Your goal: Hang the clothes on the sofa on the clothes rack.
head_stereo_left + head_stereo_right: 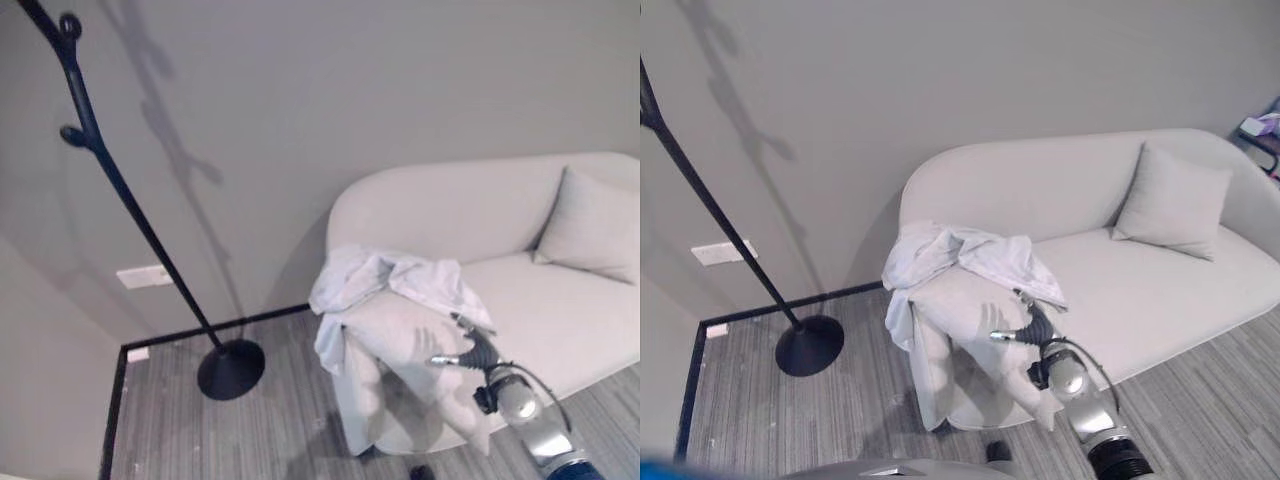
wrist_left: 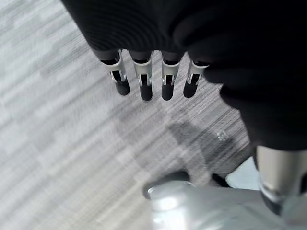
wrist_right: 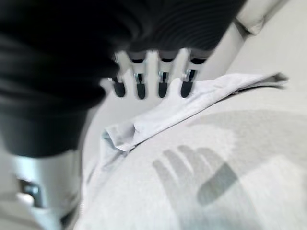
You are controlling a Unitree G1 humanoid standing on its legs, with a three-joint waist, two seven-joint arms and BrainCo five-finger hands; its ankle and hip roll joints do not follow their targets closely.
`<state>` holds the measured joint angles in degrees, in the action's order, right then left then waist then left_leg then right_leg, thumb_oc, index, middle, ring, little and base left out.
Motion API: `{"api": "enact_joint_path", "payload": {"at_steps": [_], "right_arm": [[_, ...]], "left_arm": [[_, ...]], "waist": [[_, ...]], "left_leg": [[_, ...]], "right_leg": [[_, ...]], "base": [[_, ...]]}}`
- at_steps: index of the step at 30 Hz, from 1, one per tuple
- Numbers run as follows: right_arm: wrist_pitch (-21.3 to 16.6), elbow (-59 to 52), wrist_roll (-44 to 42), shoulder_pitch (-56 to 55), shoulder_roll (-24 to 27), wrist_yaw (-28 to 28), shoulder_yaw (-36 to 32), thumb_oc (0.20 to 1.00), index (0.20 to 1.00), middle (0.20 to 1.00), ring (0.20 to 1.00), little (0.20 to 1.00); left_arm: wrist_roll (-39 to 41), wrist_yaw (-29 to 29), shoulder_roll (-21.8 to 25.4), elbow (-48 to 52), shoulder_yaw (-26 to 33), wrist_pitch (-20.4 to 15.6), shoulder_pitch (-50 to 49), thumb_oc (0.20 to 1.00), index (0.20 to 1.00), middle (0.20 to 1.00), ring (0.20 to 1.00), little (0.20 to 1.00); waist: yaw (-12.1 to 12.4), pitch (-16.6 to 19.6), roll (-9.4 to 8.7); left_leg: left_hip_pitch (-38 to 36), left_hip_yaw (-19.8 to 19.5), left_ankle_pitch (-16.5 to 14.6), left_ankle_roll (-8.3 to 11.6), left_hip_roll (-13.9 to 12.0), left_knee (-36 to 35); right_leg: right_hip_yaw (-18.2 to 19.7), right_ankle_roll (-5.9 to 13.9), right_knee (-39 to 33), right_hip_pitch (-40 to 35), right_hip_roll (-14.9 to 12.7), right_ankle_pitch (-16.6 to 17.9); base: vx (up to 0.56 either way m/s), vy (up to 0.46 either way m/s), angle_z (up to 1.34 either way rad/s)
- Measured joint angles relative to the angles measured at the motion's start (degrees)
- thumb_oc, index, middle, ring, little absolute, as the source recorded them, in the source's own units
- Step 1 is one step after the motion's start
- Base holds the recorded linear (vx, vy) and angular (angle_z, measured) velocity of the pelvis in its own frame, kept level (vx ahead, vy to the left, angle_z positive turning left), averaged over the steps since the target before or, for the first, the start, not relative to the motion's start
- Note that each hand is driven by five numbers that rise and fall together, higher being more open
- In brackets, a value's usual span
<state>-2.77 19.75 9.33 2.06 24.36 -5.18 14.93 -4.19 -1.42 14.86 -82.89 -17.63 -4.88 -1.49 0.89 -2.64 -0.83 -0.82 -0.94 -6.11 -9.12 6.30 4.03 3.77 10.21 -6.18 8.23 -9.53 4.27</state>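
Your right hand (image 1: pixel 470 345) is reached out over the sofa's (image 1: pixel 560 310) near armrest, fingers (image 3: pixel 162 82) straight and spread, holding nothing — it hovers above the armrest and casts its shadow on the upholstery, just short of the clothes (image 1: pixel 385 278). That pale, crumpled garment lies draped across the top of the armrest, with a fold hanging down the sofa's outer end toward the floor.

Your right wrist view brings the cloth's edge (image 3: pixel 192 108) close, lying just past the fingertips with a gap between them. Your left wrist view shows your left hand (image 2: pixel 153 76) hanging over the floor, fingers straight and loose, nothing in it.

The head views give you what the wrists don't — the clothes rack (image 1: pixel 120 190), a black pole with knobbed pegs on a round base, leaning across the frame and standing well apart from the sofa, to your left, against the grey wall. A cushion (image 1: pixel 1170 205) sits at the sofa's far end. The floor (image 1: pixel 260 420) is grey striped carpet with a dark skirting line along the wall.
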Motion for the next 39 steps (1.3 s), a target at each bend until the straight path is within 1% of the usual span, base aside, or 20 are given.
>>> {"api": "enact_joint_path", "payload": {"at_steps": [2,4,7,8,9,10,11,12,13,14,15,16,18,24,26,29,30,34,37,39], "right_arm": [[-0.1,1.8,1.8,0.6,0.3,-0.8,0.9,1.0,1.0,1.0,1.0,1.0],[0.0,3.2,3.5,1.0,0.5,-0.8,1.6,1.0,1.0,1.0,1.0,1.0],[-0.2,4.7,4.6,2.8,0.7,-0.9,2.9,1.0,1.0,1.0,1.0,1.0],[-0.2,7.0,7.3,4.7,2.1,-1.1,6.2,1.0,1.0,1.0,1.0,1.0],[-0.3,7.7,8.5,5.5,2.8,-1.3,8.1,1.0,1.0,1.0,1.0,1.0],[-0.5,8.2,9.1,5.9,2.4,-1.4,8.4,1.0,1.0,1.0,1.0,1.0],[-0.6,9.1,9.5,6.4,1.6,-1.9,7.9,1.0,1.0,1.0,1.0,1.0],[-0.5,11.4,9.5,7.5,1.1,-2.2,7.7,1.0,1.0,1.0,1.0,1.0],[-0.5,13.1,9.5,8.6,1.3,-2.2,8.1,1.0,1.0,1.0,1.0,1.0],[-0.7,13.2,9.5,9.3,1.9,-2.1,8.2,1.0,1.0,1.0,1.0,1.0],[-1.8,14.5,9.5,13.0,3.0,-2.5,8.3,1.0,1.0,1.0,1.0,1.0],[-1.5,15.2,9.5,13.7,2.4,-3.0,8.6,1.0,1.0,1.0,1.0,1.0],[-1.7,15.0,11.1,13.6,2.9,-4.3,9.0,1.0,1.0,1.0,1.0,1.0],[-1.4,11.9,16.3,10.7,6.6,-7.7,9.0,1.0,1.0,1.0,1.0,1.0],[-1.0,11.5,18.9,10.5,9.1,-9.1,9.1,1.0,1.0,1.0,1.0,1.0],[-0.3,11.6,20.2,10.6,10.7,-9.5,9.3,1.0,1.0,1.0,1.0,1.0],[-0.1,11.8,21.8,10.6,11.0,-10.5,9.6,1.0,1.0,1.0,1.0,1.0],[0.1,13.8,24.6,10.7,10.0,-11.8,9.3,1.0,1.0,1.0,1.0,1.0],[0.2,16.2,24.4,10.8,8.6,-13.1,7.1,1.0,1.0,1.0,1.0,1.0],[0.7,23.4,22.6,11.7,7.4,-13.2,6.4,1.0,1.0,1.0,1.0,1.0]], "left_arm": [[-1.3,-0.5,0.0,1.2,-0.8,0.0,0.3,1.0,1.0,1.0,1.0,1.0],[-1.8,-0.5,0.2,2.8,-1.3,-0.2,0.2,1.0,1.0,1.0,1.0,1.0],[-1.9,-0.6,-1.4,3.8,-1.1,-1.0,0.8,1.0,1.0,1.0,1.0,1.0],[-3.3,-0.7,-2.9,3.9,-1.9,-0.8,1.4,1.0,1.0,1.0,1.0,1.0],[-3.6,-0.7,-2.9,4.2,-2.4,-0.8,1.7,1.0,1.0,1.0,1.0,1.0],[-3.7,-0.7,-2.1,4.5,-2.2,-1.0,2.0,1.0,1.0,1.0,1.0,1.0],[-3.7,-0.9,0.3,6.0,-2.0,-1.9,2.4,1.0,1.0,1.0,1.0,1.0],[-3.8,-0.9,2.0,6.8,-2.6,-2.2,3.1,1.0,1.0,1.0,1.0,1.0],[-3.8,-1.2,3.3,7.3,-2.9,-2.3,3.7,1.0,1.0,1.0,1.0,1.0],[-3.8,-1.4,3.8,7.9,-2.9,-2.3,3.7,1.0,1.0,1.0,1.0,1.0],[-3.8,-1.8,3.3,8.0,-3.9,-1.9,2.6,1.0,1.0,1.0,1.0,1.0],[-3.6,-2.4,3.5,7.9,-3.7,-1.8,1.6,1.0,1.0,1.0,1.0,1.0],[-3.7,-2.5,3.5,8.3,-2.9,-2.1,1.4,1.0,1.0,1.0,1.0,1.0],[-0.6,-3.4,0.9,7.5,4.6,-2.1,-1.1,1.0,1.0,1.0,1.0,1.0],[-0.4,-4.2,-0.3,7.5,4.3,-2.1,-1.4,1.0,1.0,1.0,1.0,1.0],[-0.5,-5.0,-1.2,7.9,3.5,-2.1,-0.7,1.0,1.0,1.0,1.0,1.0],[-0.5,-5.2,-1.3,7.9,2.6,-2.1,-0.2,1.0,1.0,1.0,1.0,1.0],[-1.1,-5.1,-0.8,8.3,2.2,-2.4,-0.7,1.0,1.0,1.0,1.0,1.0],[-1.6,-5.0,-0.3,7.9,2.2,-2.5,-2.0,1.0,1.0,1.0,1.0,1.0],[-3.4,-5.0,-0.1,7.1,0.7,-2.4,-3.3,1.0,1.0,1.0,1.0,1.0]], "waist": [[-0.5,0.0,-0.2],[-0.6,0.1,0.01],[-0.1,1.0,2.25],[-1.0,1.1,5.43],[-1.2,1.0,5.54],[-0.8,0.2,2.75],[0.4,-0.6,-3.31],[0.9,-0.5,-4.45],[0.9,-0.3,-5.11],[1.1,-0.4,-4.5],[1.7,-0.9,-1.38],[2.0,-0.7,-2.13],[1.5,-0.4,-1.83],[1.6,0.7,-0.84],[2.4,1.0,0.64],[3.6,1.1,1.53],[3.7,0.8,1.04],[5.4,0.9,1.46],[6.0,0.9,1.35],[6.7,1.1,1.79]], "left_leg": [[-3.0,-1.4,0.7,-0.31,0.7,-2.9],[-6.0,-2.8,1.4,-0.97,1.5,-5.4],[-7.7,-5.9,1.2,-0.52,0.9,-7.1],[-7.7,-8.1,0.2,1.16,-1.9,-6.4],[-7.0,-8.8,0.5,2.28,-1.9,-4.5],[-5.6,-9.4,1.3,4.49,1.1,0.3],[-0.6,-9.1,-1.5,6.99,5.9,10.2],[2.5,-9.6,-4.2,7.59,3.7,12.6],[5.0,-11.0,-4.2,9.51,-1.0,9.9],[5.1,-11.8,-2.0,11.11,-4.4,4.7],[4.9,-15.1,4.1,15.42,-10.5,-1.1],[4.3,-13.9,4.7,15.02,-9.2,-1.4],[3.6,-14.6,4.6,14.57,-9.0,-3.6],[2.5,-15.4,5.0,14.53,-12.2,-7.7],[4.7,-15.9,6.8,14.88,-11.9,-6.0],[6.6,-17.2,7.8,15.55,-11.2,-5.6],[8.0,-17.2,7.3,16.22,-10.3,-4.1],[6.6,-18.3,8.1,15.2,-8.7,-6.1],[6.2,-18.1,8.1,14.76,-8.7,-7.0],[5.8,-18.0,8.1,14.77,-9.0,-7.1]], "right_leg": [[0.6,0.63,0.0,1.5,1.0,1.2],[1.3,-0.25,0.3,1.5,2.6,2.0],[-0.8,-1.71,0.2,-1.0,4.5,3.1],[-2.7,-3.61,0.0,-2.7,10.3,3.9],[-3.4,-6.75,0.0,-3.2,13.2,5.4],[-3.0,-10.8,0.0,-4.1,13.3,8.4],[-4.8,-15.69,0.5,-6.2,7.6,7.3],[-4.6,-15.37,0.5,-6.6,6.7,7.1],[-5.0,-14.59,0.5,-6.7,6.1,6.8],[-5.1,-12.95,0.5,-6.9,6.9,6.3],[-5.1,-7.9,0.5,-8.6,7.9,3.0],[-5.7,-6.74,0.4,-8.9,6.9,2.1],[-7.7,-5.84,0.2,-9.4,6.1,0.1],[-10.0,-6.92,0.1,-9.8,7.9,-1.4],[-11.4,-7.11,0.1,-9.3,8.4,-1.4],[-13.0,-6.63,0.1,-8.4,8.4,-1.2],[-13.4,-7.04,0.1,-7.9,7.6,-1.5],[-13.7,-6.13,0.1,-8.4,6.3,-1.6],[-13.0,-6.01,0.1,-8.5,6.2,-1.6],[-12.7,-6.02,0.1,-8.8,6.6,-1.6]], "base": [[0.25,-0.028,0.38],[0.31,-0.113,0.39],[0.41,-0.153,0.27],[0.3,-0.104,0.59],[0.2,-0.084,0.64],[0.23,-0.107,0.53],[0.23,-0.105,0.54],[0.23,-0.099,0.61],[0.17,-0.069,0.49],[0.3,-0.136,0.16],[0.21,-0.104,-0.22],[0.23,-0.125,-0.15],[0.14,-0.079,0.13],[0.09,0.011,0.22],[-0.02,0.016,0.32],[0.06,0.018,0.33],[0.14,0.065,0.29],[0.15,0.042,0.1],[0.12,0.014,-0.08],[0.14,0.012,-0.06]]}}
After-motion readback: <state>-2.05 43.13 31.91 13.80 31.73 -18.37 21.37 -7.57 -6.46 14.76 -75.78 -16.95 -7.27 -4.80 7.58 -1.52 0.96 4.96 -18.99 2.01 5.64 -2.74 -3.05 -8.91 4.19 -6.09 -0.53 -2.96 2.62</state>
